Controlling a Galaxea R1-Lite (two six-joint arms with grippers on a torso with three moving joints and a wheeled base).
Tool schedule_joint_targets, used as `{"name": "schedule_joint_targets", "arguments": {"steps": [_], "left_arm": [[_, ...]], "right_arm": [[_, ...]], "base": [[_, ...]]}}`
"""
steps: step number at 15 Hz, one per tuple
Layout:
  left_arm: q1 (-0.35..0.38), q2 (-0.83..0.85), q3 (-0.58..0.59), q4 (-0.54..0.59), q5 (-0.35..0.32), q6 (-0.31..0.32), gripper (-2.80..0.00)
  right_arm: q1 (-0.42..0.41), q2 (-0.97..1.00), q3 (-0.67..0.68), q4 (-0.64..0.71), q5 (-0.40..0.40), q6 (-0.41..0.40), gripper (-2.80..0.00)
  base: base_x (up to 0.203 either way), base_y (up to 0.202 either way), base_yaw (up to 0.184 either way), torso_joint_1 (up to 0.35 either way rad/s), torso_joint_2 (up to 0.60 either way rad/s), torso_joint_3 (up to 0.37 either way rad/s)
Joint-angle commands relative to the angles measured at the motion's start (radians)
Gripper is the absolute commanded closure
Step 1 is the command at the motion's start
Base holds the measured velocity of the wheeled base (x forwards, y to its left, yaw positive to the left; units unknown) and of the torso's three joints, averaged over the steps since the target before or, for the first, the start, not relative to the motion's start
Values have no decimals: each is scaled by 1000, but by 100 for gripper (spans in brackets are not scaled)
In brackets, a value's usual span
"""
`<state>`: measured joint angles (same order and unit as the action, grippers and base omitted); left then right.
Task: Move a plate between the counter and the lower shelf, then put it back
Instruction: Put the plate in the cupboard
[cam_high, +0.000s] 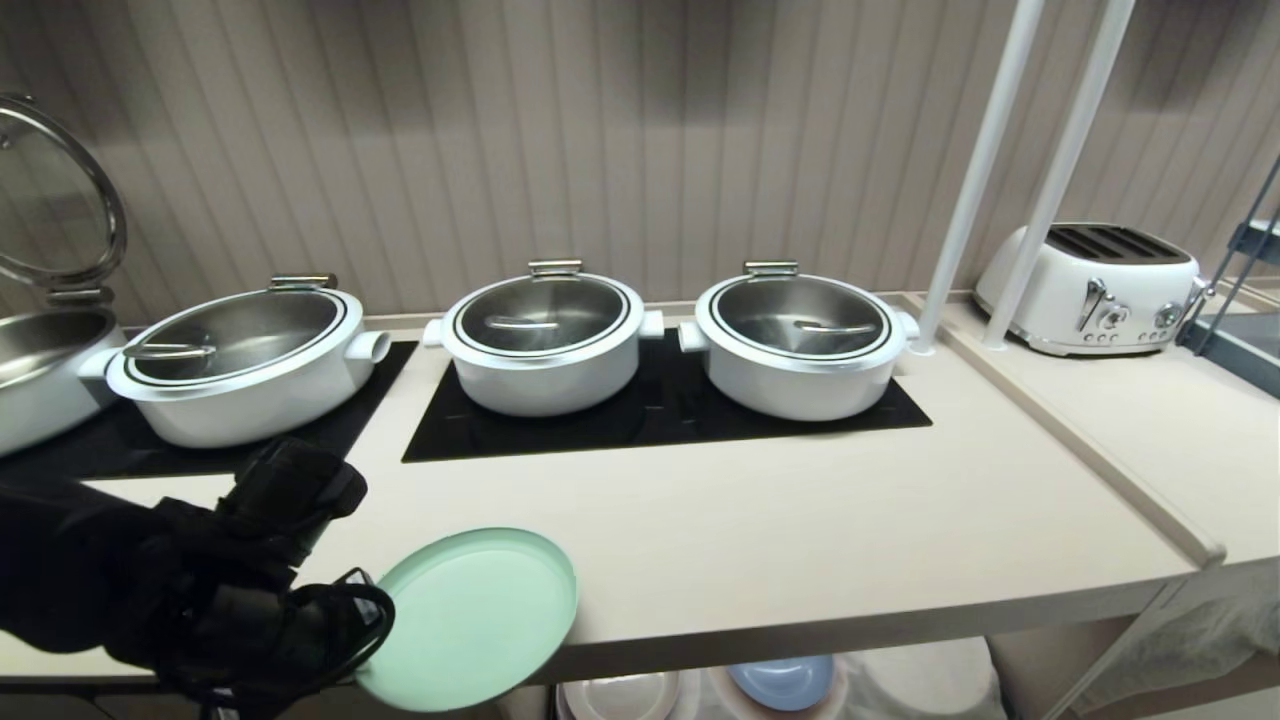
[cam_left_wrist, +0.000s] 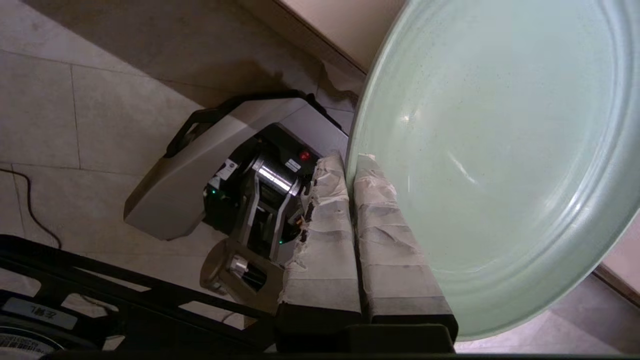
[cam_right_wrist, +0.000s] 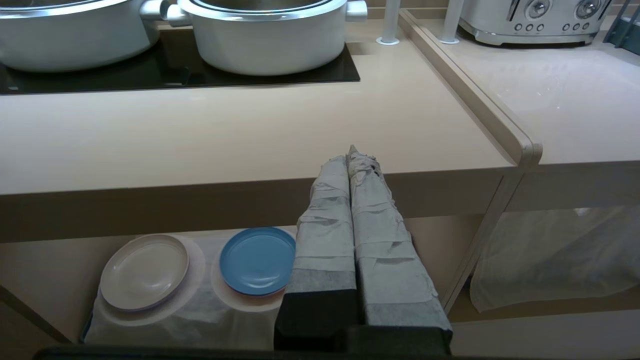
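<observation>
The mint-green plate (cam_high: 470, 615) hangs tilted over the front edge of the counter (cam_high: 800, 520), partly past the edge. My left gripper (cam_high: 365, 640) is shut on the plate's left rim. In the left wrist view the taped fingers (cam_left_wrist: 380, 220) pinch the rim of the plate (cam_left_wrist: 500, 150), and the left gripper (cam_left_wrist: 351, 162) shows no gap. My right gripper (cam_right_wrist: 350, 155) is shut on nothing and hangs in front of the counter's edge (cam_right_wrist: 200, 205), above the lower shelf (cam_right_wrist: 200, 320) with its white cloth.
Three lidded white pots (cam_high: 545, 340) (cam_high: 800, 340) (cam_high: 235, 360) stand on the black cooktop panels. A white toaster (cam_high: 1095, 285) and two white poles (cam_high: 985, 170) are at the right. A blue plate (cam_right_wrist: 257, 260) and a cream plate (cam_right_wrist: 144, 272) lie on the shelf cloth.
</observation>
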<state>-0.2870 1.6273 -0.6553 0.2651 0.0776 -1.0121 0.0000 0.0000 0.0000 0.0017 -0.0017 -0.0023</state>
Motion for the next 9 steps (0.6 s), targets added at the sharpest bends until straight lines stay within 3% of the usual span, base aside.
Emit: {"name": "schedule_joint_targets", "arguments": {"steps": [1,9], "left_arm": [[-4,-77,16,2,0,-4,0],[-6,-233,136,3,4,32,0]], "right_arm": [[0,0,0,0,1,-1,0],[0,0,0,0,0,-1,0]], "base": [[0,0,0,0,0,0],[0,0,0,0,0,0]]}}
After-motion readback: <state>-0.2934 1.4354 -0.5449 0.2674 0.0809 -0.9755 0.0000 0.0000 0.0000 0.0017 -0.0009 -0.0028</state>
